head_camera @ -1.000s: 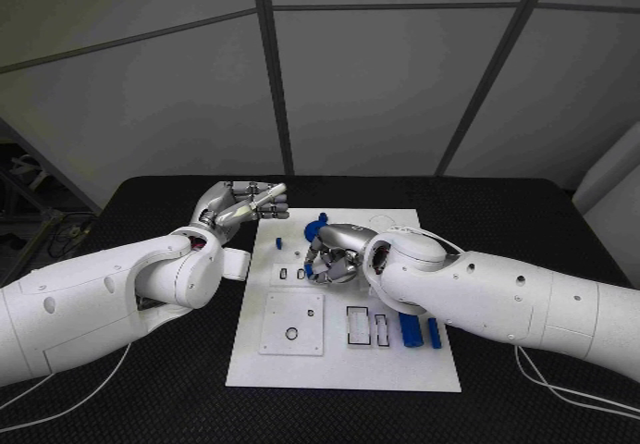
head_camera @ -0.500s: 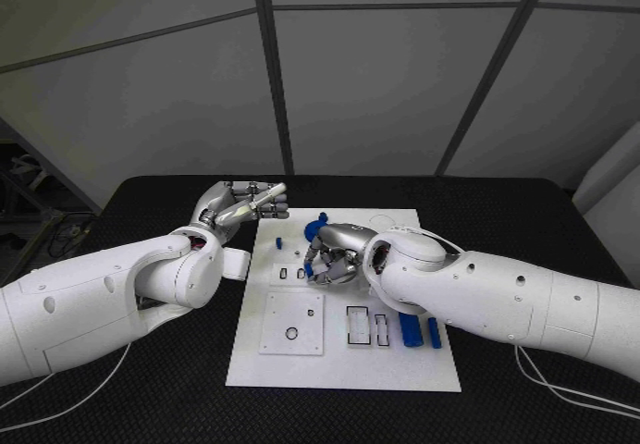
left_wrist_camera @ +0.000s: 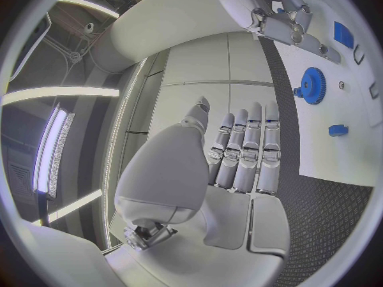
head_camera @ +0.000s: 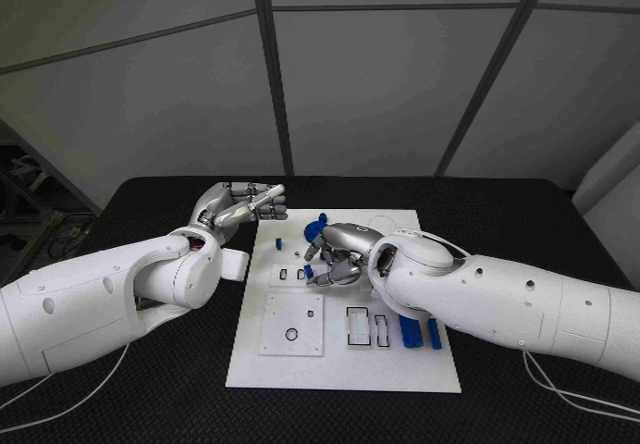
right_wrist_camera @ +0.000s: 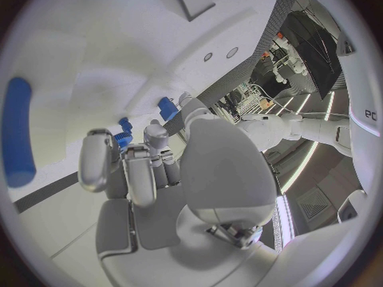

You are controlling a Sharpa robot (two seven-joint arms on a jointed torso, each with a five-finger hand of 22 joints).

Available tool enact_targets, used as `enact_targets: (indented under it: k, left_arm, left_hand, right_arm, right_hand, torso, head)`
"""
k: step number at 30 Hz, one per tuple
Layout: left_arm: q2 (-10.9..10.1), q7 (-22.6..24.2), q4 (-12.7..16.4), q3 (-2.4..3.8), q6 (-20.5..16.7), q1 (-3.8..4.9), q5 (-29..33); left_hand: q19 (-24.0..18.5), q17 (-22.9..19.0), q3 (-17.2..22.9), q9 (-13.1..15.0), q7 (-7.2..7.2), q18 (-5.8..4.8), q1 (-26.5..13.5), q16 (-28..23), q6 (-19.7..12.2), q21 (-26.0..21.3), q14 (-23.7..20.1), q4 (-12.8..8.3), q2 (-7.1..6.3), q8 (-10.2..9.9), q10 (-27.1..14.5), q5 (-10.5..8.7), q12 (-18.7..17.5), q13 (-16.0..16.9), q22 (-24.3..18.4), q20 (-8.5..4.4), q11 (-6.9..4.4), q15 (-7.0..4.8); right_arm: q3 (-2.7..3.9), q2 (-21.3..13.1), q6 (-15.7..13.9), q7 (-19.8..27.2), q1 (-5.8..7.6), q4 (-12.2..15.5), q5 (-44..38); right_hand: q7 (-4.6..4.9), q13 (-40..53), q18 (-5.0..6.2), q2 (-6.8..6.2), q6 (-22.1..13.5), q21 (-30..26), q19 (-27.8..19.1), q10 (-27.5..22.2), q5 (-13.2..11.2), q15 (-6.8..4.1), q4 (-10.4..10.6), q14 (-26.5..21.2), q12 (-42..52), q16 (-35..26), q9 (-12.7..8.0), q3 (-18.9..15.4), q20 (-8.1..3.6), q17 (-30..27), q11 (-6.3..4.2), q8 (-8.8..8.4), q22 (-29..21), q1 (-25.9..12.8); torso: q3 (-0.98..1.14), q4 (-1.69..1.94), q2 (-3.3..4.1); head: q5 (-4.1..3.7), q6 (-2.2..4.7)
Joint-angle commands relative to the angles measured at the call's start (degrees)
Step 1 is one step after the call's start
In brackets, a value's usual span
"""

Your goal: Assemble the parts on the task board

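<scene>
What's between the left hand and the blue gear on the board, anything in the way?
Nothing visible. The left hand sits off the task board's far left corner, holding nothing. The blue gear lies just inside that corner, with only bare black table and white board between. The right hand works nearer the board's middle, clear of that path.

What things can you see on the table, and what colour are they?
Table: one, black, under everything.
Board: one, white, middle of the table.
Gear: one, blue, at the board's far end.
Peg: one, small, blue, standing near the board's left edge.
Bars: two, blue, side by side at the board's right edge.
Small part: one, blue, at the right hand's fingers; whether it is held I cannot tell.
Left hand: one, silver, fingers straight and holding nothing, by the board's far left corner.
Right hand: one, silver, fingers curled down over the board's middle.
</scene>
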Motion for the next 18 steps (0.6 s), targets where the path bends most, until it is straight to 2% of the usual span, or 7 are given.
enact_targets:
  k: [1, 7, 9, 12, 13, 16, 18]
  left_arm:
    - [-0.15, -2.89, -0.34, 0.03, 1.78, 0.07, -3.5]
    - [-0.4, -9.16, -1.64, 0.03, 4.4, 0.07, -9.88]
    - [-0.55, -12.11, -2.12, 0.03, 5.55, 0.07, -13.4]
    - [-0.74, -16.92, -2.57, 0.04, 7.92, 0.07, -19.59]
    - [-0.81, -19.75, -2.63, 0.04, 9.55, 0.08, -23.1]
    - [-0.86, -26.07, -2.49, 0.05, 13.12, 0.13, -30.91]
    - [-0.71, -29.69, -2.46, 0.05, 15.05, 0.22, -34.76]
  left_hand:
    - [2.0, 1.0, -0.32, 0.04, -0.33, -0.39, -0.55, 1.7, 0.88, 1.38, 2.75, -0.16, 0.17, 0.01, 1.56, -0.13, 0.01, 0.2, 0.62, -0.72, -0.55, -0.82]
    - [6.34, 4.07, -1.01, 0.16, -1.56, -0.41, -2.35, 7.59, 2.83, 4.92, 8.47, 0.83, 0.1, 0.64, 5.65, 0.22, 1.18, 1.2, 2.45, -2.69, -2.18, -2.9]
    - [9.36, 6.69, -1.61, 0.24, -2.49, -0.42, -3.78, 12.49, 3.51, 7.56, 12.94, 1.86, -0.08, 0.99, 8.53, 0.2, 2.73, 2.21, 3.88, -3.95, -3.34, -4.26]
    - [12.4, 11.28, -2.71, 0.52, -3.67, -0.5, -6.64, 19.8, 4.54, 11.41, 15.8, 4.06, -0.1, 1.75, 11.81, 0.41, 5.46, 4.23, 6.18, -5.49, -4.65, -5.69]
    - [13.6, 18.14, -3.04, 0.75, -4.53, -0.59, -7.0, 28.29, 4.86, 14.74, 15.44, 4.88, -0.18, 2.35, 12.36, 0.76, 7.68, 6.34, 8.42, -6.65, -5.42, -6.38]
    - [13.65, 38.6, -4.86, 2.2, -5.63, -0.94, -9.38, 49.88, 6.5, 21.09, 15.16, 8.11, -0.13, 4.83, 13.16, 0.72, 13.97, 11.95, 13.13, -7.69, -6.93, -7.88]
    - [13.12, 46.84, -6.06, 3.39, -6.31, -0.86, -10.48, 57.96, 7.38, 24.3, 15.7, 9.96, -0.2, 6.52, 13.06, 0.49, 17.84, 15.34, 15.68, -8.2, -7.3, -8.02]
  right_arm:
    - [0.08, -1.53, -5.63, 5.9, 0.09, 1.72, 2.25]
    - [0.16, -6.69, -7.16, 11.55, 0.47, 6.27, 6.85]
    - [0.24, -8.63, -7.22, 13.01, 0.8, 7.7, 9.17]
    - [1.01, -11.3, -6.49, 14.36, 1.19, 9.33, 13.62]
    - [1.42, -12.65, -5.87, 14.49, 1.31, 10.08, 16.18]
    - [2.21, -15.64, -5.16, 14.35, 1.47, 11.43, 21.89]
    - [2.55, -17.2, -5.11, 14.07, 1.59, 11.9, 24.81]
  right_hand:
    - [-0.12, -0.26, 0.85, 0.28, -0.46, -0.97, -1.29, -0.78, 0.03, 0.38, 0.04, 4.64, -0.07, -0.69, -0.03, -0.65, 0.09, 10.0, -0.09, 0.05, -1.6, 1.4]
    - [-1.33, -0.85, 1.26, 0.39, -3.03, -2.1, -2.65, -1.77, -0.28, -0.32, 0.63, 4.27, -0.12, -1.22, -0.16, -2.37, -0.33, 9.0, -1.05, 0.06, -3.27, 2.94]
    - [-1.71, -1.38, 1.44, 0.78, -3.62, -2.68, -3.3, -2.22, 0.05, -0.68, 0.52, 4.02, -0.44, -1.65, -0.11, -2.52, -0.65, 8.19, -1.46, 0.22, -4.17, 4.06]
    - [-1.63, -1.86, 1.57, 1.53, -2.75, -3.2, -3.8, -2.48, 0.39, -0.76, 0.25, 3.83, -0.72, -2.01, 0.14, -2.33, -0.83, 7.57, -1.43, 1.02, -4.91, 5.16]
    - [-1.45, -1.99, 1.6, 2.27, -1.21, -3.36, -3.89, -2.33, 0.83, -0.74, 0.04, 3.76, -0.73, -2.18, 0.47, -2.03, -0.87, 7.26, -1.33, 1.99, -5.13, 5.77]
    - [-1.43, -2.35, 1.68, 3.24, 3.14, -3.66, -3.9, -1.7, 2.9, -0.81, -0.28, 3.68, -0.83, -2.61, 1.26, -1.77, -0.96, 6.59, -1.42, 4.56, -5.52, 6.33]
    - [-1.53, -2.92, 1.89, 3.26, 3.54, -4.26, -4.49, -1.78, 3.31, -0.9, -0.26, 3.48, -1.25, -3.1, 1.25, -1.93, -1.02, 5.74, -1.48, 4.84, -6.51, 6.19]
  torso:
    - [0.0, -0.14, -0.22]
    - [0.11, -0.28, -0.75]
    - [0.28, -0.4, -1.01]
    - [0.46, -0.45, -1.36]
    - [0.5, -0.47, -1.52]
    - [0.53, -0.43, -2.03]
    - [0.68, -0.41, -2.36]
  head:
    - [0.1, 0.18]
    - [0.49, 0.25]
    - [0.87, 0.11]
    - [1.08, 0.01]
    - [1.02, -0.07]
    - [0.93, -0.19]
    - [1.31, -0.42]
